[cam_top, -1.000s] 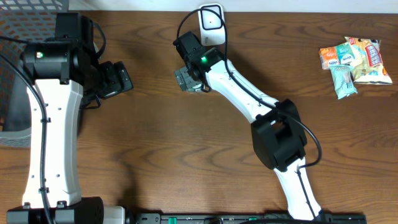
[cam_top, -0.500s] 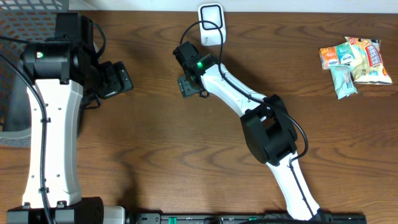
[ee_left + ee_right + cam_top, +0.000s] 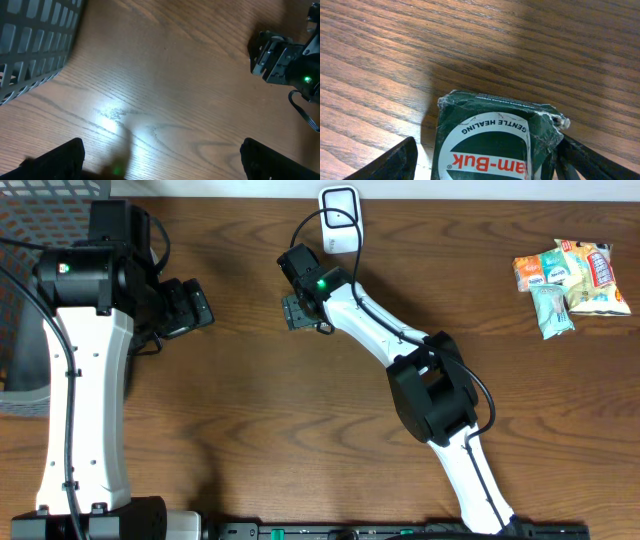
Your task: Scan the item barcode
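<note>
A dark green box (image 3: pixel 490 130) with a white label reading "Gentle Healing" sits between the fingers of my right gripper (image 3: pixel 490 162), which is still open around it. Its right corner is crumpled against the right finger (image 3: pixel 592 160). From overhead the box (image 3: pixel 293 311) rests on the table under the right gripper (image 3: pixel 300 313), just below and left of the white scanner (image 3: pixel 340 220) at the table's far edge. No barcode shows on the box. My left gripper (image 3: pixel 190 308) stands open over bare wood further left, its fingertips (image 3: pixel 55 160) wide apart with nothing between them.
A grey mesh basket (image 3: pixel 25 240) fills the far left corner and also shows in the left wrist view (image 3: pixel 35 45). Several snack packets (image 3: pixel 568 275) lie in a pile at the far right. The right arm's own cable loops over it.
The right gripper has closed in on the green box and shifted slightly toward the near side. The right arm's elbow swung left. The left arm has not moved.
</note>
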### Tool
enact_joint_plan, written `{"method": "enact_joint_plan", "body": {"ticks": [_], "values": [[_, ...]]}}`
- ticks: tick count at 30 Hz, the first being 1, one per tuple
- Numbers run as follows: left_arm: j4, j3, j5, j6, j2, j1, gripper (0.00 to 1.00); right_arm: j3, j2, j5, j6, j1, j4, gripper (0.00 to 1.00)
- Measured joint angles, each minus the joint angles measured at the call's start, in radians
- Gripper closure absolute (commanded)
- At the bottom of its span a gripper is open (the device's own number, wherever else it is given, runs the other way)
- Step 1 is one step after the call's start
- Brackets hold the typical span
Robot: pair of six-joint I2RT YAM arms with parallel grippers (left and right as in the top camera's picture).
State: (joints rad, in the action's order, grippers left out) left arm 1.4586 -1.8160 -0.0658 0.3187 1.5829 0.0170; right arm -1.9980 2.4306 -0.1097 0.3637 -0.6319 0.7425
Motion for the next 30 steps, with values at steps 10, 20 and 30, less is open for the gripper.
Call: {"method": "enact_joint_plan", "body": {"ticks": [10, 20, 30], "values": [[0.000, 0.000, 0.000, 0.000, 0.000, 0.000, 0.02, 0.000, 0.013, -0.018, 0.023, 0.005, 0.000, 0.36], [0.000, 0.000, 0.000, 0.000, 0.000, 0.000, 0.02, -0.010, -0.005, 0.105, 0.024, 0.024, 0.086, 0.47], [0.000, 0.000, 0.000, 0.000, 0.000, 0.000, 0.02, 0.003, -0.107, 0.619, 0.072, 0.156, 0.191, 0.39]]}}
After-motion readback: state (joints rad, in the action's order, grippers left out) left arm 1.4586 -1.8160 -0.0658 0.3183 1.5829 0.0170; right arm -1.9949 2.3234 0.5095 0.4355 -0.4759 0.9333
